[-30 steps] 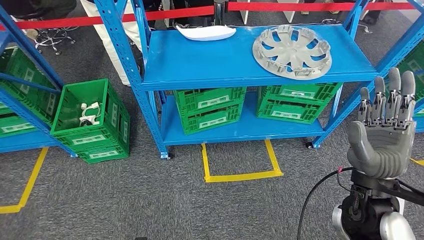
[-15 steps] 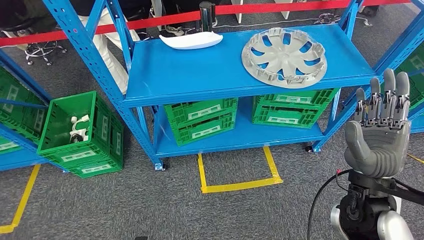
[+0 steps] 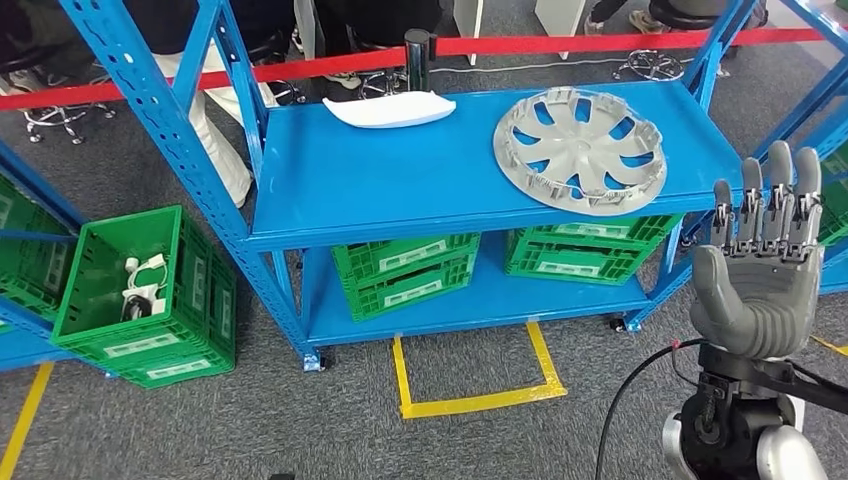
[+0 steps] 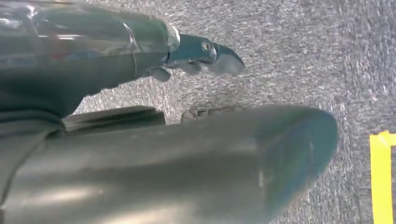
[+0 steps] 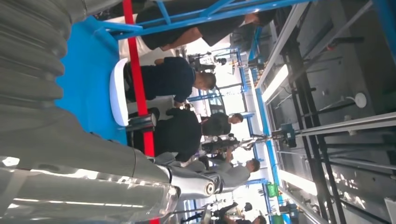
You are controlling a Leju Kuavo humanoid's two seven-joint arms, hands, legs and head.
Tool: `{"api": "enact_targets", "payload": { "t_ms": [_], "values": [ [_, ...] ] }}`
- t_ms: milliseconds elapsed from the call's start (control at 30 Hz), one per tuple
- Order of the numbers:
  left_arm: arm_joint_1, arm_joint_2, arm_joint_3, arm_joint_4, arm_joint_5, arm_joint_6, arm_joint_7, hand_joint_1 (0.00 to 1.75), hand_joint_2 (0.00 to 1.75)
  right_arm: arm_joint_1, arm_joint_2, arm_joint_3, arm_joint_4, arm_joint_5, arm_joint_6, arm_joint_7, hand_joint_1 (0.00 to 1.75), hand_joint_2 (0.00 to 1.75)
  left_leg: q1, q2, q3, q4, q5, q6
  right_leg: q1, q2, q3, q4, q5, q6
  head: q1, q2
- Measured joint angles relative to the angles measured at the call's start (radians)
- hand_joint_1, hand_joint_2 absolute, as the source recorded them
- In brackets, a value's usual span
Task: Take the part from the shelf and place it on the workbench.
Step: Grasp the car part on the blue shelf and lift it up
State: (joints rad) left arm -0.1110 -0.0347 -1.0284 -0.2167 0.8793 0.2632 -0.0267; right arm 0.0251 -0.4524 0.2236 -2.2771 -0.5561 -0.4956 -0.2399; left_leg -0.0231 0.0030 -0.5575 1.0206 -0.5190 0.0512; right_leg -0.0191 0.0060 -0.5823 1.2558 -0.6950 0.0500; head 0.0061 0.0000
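Observation:
A silver wheel cover (image 3: 580, 150) lies flat on the right half of the blue shelf's top board (image 3: 400, 185). A white curved part (image 3: 390, 108) lies at the board's back edge, and the right wrist view shows it too (image 5: 118, 93). My right hand (image 3: 762, 270) is raised in front of the shelf's right end, below and to the right of the wheel cover, fingers straight up, holding nothing. My left hand (image 4: 163, 158) hangs over grey carpet with its thumb and a dark finger stretched out, holding nothing.
Green crates (image 3: 405, 270) (image 3: 580, 255) sit on the lower board. Another green crate (image 3: 140, 290) with white pieces stands at the left. A yellow tape square (image 3: 470, 400) marks the carpet. A red barrier band (image 3: 300, 65), a black post (image 3: 416, 55) and a person's legs (image 3: 215, 130) stand behind.
The whole picture has shifted: the camera moved, so the shelf now sits lower and looks a little nearer. My right hand stays raised with its fingers straight.

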Motion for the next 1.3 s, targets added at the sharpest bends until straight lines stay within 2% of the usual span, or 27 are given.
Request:
{"api": "enact_targets", "payload": {
  "t_ms": [33, 67, 133, 167, 200, 233, 267, 333, 400, 467, 533, 567, 600, 667, 700, 733, 800, 867, 933, 1000, 1033, 1067, 1100, 1167, 1200, 1233, 1300],
  "values": [
    [0.001, 0.000, 0.000, 0.000, 0.000, 0.000, 0.000, 0.00, 0.00, 0.001, 0.000, 0.000, 0.000, 0.000, 0.000, 0.000, 0.00, 1.75, 0.002, 0.001, 0.012, 0.000, -0.010, -0.002, 0.000, -0.001, -0.024, 0.009, -0.002, 0.004, 0.002, 0.000],
    [0.001, -0.001, 0.000, 0.000, 0.000, 0.000, 0.000, 0.00, 0.00, 0.001, 0.000, 0.000, 0.001, 0.000, 0.000, 0.000, 0.00, 1.75, 0.004, 0.001, 0.025, 0.000, -0.021, -0.006, -0.001, -0.001, -0.034, -0.012, 0.020, 0.008, 0.004, 0.000],
    [0.001, -0.002, 0.000, 0.000, 0.000, 0.000, 0.000, 0.00, 0.00, 0.003, 0.000, 0.000, 0.001, 0.000, 0.000, 0.000, 0.00, 1.75, 0.008, -0.001, 0.053, 0.000, -0.043, -0.016, -0.005, -0.001, -0.024, -0.112, 0.120, 0.013, 0.008, 0.000],
    [-0.001, -0.002, 0.000, 0.000, 0.000, 0.000, 0.000, 0.00, 0.00, 0.004, 0.000, 0.000, 0.001, 0.000, 0.000, 0.000, 0.00, 1.75, 0.009, -0.003, 0.063, 0.001, -0.053, -0.022, -0.006, -0.002, -0.018, -0.161, 0.156, 0.011, 0.009, 0.000],
    [-0.002, -0.002, 0.000, 0.000, 0.000, 0.000, 0.000, 0.00, 0.00, 0.005, 0.001, 0.000, 0.002, -0.001, 0.000, 0.000, 0.00, 1.75, 0.009, -0.005, 0.068, 0.001, -0.061, -0.029, -0.005, -0.003, -0.015, -0.191, 0.178, 0.003, 0.011, 0.000],
    [-0.003, -0.002, 0.000, 0.000, 0.000, 0.000, 0.001, 0.00, 0.00, 0.007, 0.001, 0.000, 0.004, -0.001, 0.000, 0.000, 0.00, 1.75, 0.007, -0.007, 0.071, 0.001, -0.067, -0.035, -0.003, -0.004, -0.014, -0.205, 0.184, -0.008, 0.011, 0.000],
    [-0.004, -0.002, 0.000, 0.000, 0.000, 0.000, 0.001, 0.00, 0.00, 0.008, 0.001, 0.000, 0.005, -0.002, 0.001, 0.000, 0.00, 1.75, 0.006, -0.008, 0.074, 0.002, -0.071, -0.040, -0.001, -0.006, -0.014, -0.208, 0.178, -0.020, 0.009, 0.000],
    [-0.004, -0.001, 0.000, -0.001, 0.000, 0.000, 0.001, 0.00, 0.00, 0.008, 0.001, 0.000, 0.004, -0.002, 0.001, -0.001, 0.00, 1.75, 0.007, -0.007, 0.074, 0.012, -0.076, -0.048, -0.004, -0.007, -0.003, -0.212, 0.180, -0.036, 0.003, 0.000],
    [-0.005, 0.000, 0.000, -0.001, 0.000, 0.000, 0.000, 0.00, 0.00, 0.006, 0.001, 0.000, 0.004, -0.002, 0.003, -0.002, 0.00, 1.75, 0.012, -0.005, 0.033, 0.083, -0.090, -0.060, -0.007, -0.009, 0.017, -0.222, 0.175, -0.045, -0.004, 0.000],
    [-0.005, 0.000, 0.000, -0.001, 0.000, 0.000, 0.000, 0.00, 0.00, 0.005, 0.001, 0.000, 0.003, -0.002, 0.004, -0.002, 0.00, 1.75, 0.015, -0.003, -0.052, 0.207, -0.128, -0.071, -0.005, -0.010, 0.035, -0.232, 0.166, -0.051, -0.012, 0.000],
    [-0.002, 0.000, 0.000, -0.001, 0.000, 0.000, 0.000, 0.00, 0.00, 0.005, 0.001, 0.000, 0.003, -0.002, 0.005, -0.003, 0.00, 1.75, 0.015, -0.002, -0.126, 0.277, -0.148, -0.071, -0.002, -0.010, 0.055, -0.236, 0.151, -0.054, -0.018, 0.000],
    [-0.001, 0.000, 0.000, -0.001, 0.000, 0.000, 0.000, 0.00, 0.00, 0.006, 0.001, 0.000, 0.003, -0.002, 0.005, -0.003, 0.00, 1.75, 0.013, -0.002, -0.141, 0.268, -0.132, -0.064, 0.001, -0.010, 0.068, -0.238, 0.142, -0.055, -0.021, 0.000],
    [-0.001, 0.000, 0.000, -0.001, 0.000, 0.000, 0.000, 0.00, 0.00, 0.006, 0.001, 0.001, 0.003, -0.002, 0.005, -0.003, 0.00, 1.75, 0.010, -0.003, -0.140, 0.226, -0.093, -0.054, 0.006, -0.010, 0.083, -0.241, 0.133, -0.056, -0.024, 0.000],
    [0.000, 0.004, 0.000, 0.000, 0.000, 0.000, 0.001, 0.00, 0.00, 0.006, 0.002, 0.001, 0.004, -0.002, 0.005, -0.004, 0.00, 1.75, -0.008, -0.007, -0.116, 0.105, 0.014, -0.017, 0.012, -0.009, 0.113, -0.252, 0.117, -0.056, -0.022, 0.000],
    [0.000, 0.006, 0.000, 0.001, 0.000, 0.000, 0.002, 0.00, 0.00, 0.006, 0.002, 0.001, 0.004, -0.002, 0.005, -0.004, 0.00, 1.75, -0.017, -0.011, -0.103, 0.054, 0.050, 0.001, 0.012, -0.008, 0.123, -0.259, 0.111, -0.054, -0.018, 0.000],
    [0.000, 0.008, 0.000, 0.002, 0.000, 0.000, 0.002, 0.00, 0.00, 0.006, 0.003, 0.002, 0.005, -0.003, 0.004, -0.004, 0.00, 1.75, -0.026, -0.015, -0.092, 0.021, 0.070, 0.014, 0.008, -0.007, 0.130, -0.268, 0.107, -0.050, -0.016, 0.000],
    [0.000, 0.009, 0.000, 0.002, 0.000, 0.000, 0.004, 0.00, 0.00, 0.006, 0.005, 0.002, 0.006, -0.004, 0.004, -0.004, 0.00, 1.75, -0.032, -0.020, -0.068, -0.012, 0.068, 0.023, 0.002, -0.007, 0.147, -0.278, 0.111, -0.041, -0.018, 0.000],
    [-0.001, 0.010, 0.000, 0.003, 0.000, 0.001, 0.005, 0.00, 0.00, 0.005, 0.006, 0.001, 0.006, -0.004, 0.005, -0.004, 0.00, 1.75, -0.027, -0.020, -0.032, -0.040, 0.064, 0.026, 0.002, -0.007, 0.149, -0.246, 0.113, -0.033, -0.023, 0.000],
    [-0.002, 0.008, 0.000, 0.003, 0.001, 0.001, 0.007, 0.00, 0.00, 0.004, 0.006, 0.001, 0.006, -0.004, 0.005, -0.005, 0.00, 1.75, -0.016, -0.019, 0.001, -0.054, 0.053, 0.023, 0.001, -0.004, 0.095, -0.144, 0.090, -0.024, -0.020, 0.000],
    [-0.001, 0.004, 0.000, 0.003, 0.001, 0.000, 0.008, 0.00, 0.00, 0.006, 0.006, 0.002, 0.007, -0.004, 0.005, -0.005, 0.00, 1.75, -0.009, -0.017, 0.021, -0.055, 0.034, 0.017, -0.003, -0.003, 0.010, -0.033, 0.044, -0.010, -0.013, 0.000],
    [0.000, 0.002, 0.000, 0.003, 0.001, 0.000, 0.009, 0.00, 0.00, 0.007, 0.006, 0.002, 0.008, -0.005, 0.005, -0.005, 0.00, 1.75, -0.005, -0.017, 0.033, -0.055, 0.023, 0.012, -0.005, -0.003, -0.021, -0.009, 0.030, -0.004, -0.011, 0.000],
    [0.001, 0.001, 0.000, 0.003, 0.001, 0.000, 0.009, 0.00, 0.00, 0.008, 0.006, 0.002, 0.008, -0.006, 0.005, -0.005, 0.00, 1.75, -0.001, -0.016, 0.047, -0.054, 0.012, 0.006, -0.008, -0.004, -0.038, -0.013, 0.037, 0.003, -0.009, 0.000],
    [0.001, 0.000, 0.000, 0.003, 0.001, 0.000, 0.009, 0.00, 0.00, 0.008, 0.006, 0.002, 0.009, -0.006, 0.002, -0.002, 0.00, 1.75, 0.004, -0.015, 0.063, -0.052, -0.001, 0.000, -0.013, -0.004, -0.041, -0.049, 0.074, 0.012, -0.008, 0.000],
    [0.000, 0.001, 0.000, 0.004, 0.003, 0.000, 0.004, 0.00, 0.00, 0.009, 0.006, 0.003, 0.010, 0.003, -0.012, 0.010, 0.00, 1.75, 0.011, -0.015, 0.085, -0.040, -0.028, -0.016, -0.022, -0.005, -0.023, -0.157, 0.180, 0.040, -0.005, 0.000],
    [-0.001, 0.002, 0.000, 0.004, 0.005, 0.001, 0.001, 0.00, 0.00, 0.009, 0.006, 0.004, 0.011, 0.011, -0.021, 0.018, 0.00, 1.75, 0.012, -0.015, 0.086, -0.029, -0.039, -0.024, -0.024, -0.005, -0.013, -0.200, 0.212, 0.041, -0.001, 0.000],
    [-0.002, 0.003, 0.000, 0.005, 0.006, 0.001, -0.001, 0.00, 0.00, 0.011, 0.007, 0.005, 0.012, 0.016, -0.030, 0.025, 0.00, 1.75, 0.011, -0.015, 0.082, -0.020, -0.047, -0.030, -0.023, -0.003, -0.010, -0.221, 0.224, 0.027, 0.000, 0.000],
    [-0.002, 0.004, 0.000, 0.006, 0.009, 0.001, -0.002, 0.00, 0.00, 0.012, 0.007, 0.008, 0.013, 0.022, -0.041, 0.032, 0.00, 1.75, 0.008, -0.012, 0.072, -0.009, -0.048, -0.035, -0.019, 0.001, -0.008, -0.228, 0.211, -0.007, -0.001, 0.000]
  ]
}}
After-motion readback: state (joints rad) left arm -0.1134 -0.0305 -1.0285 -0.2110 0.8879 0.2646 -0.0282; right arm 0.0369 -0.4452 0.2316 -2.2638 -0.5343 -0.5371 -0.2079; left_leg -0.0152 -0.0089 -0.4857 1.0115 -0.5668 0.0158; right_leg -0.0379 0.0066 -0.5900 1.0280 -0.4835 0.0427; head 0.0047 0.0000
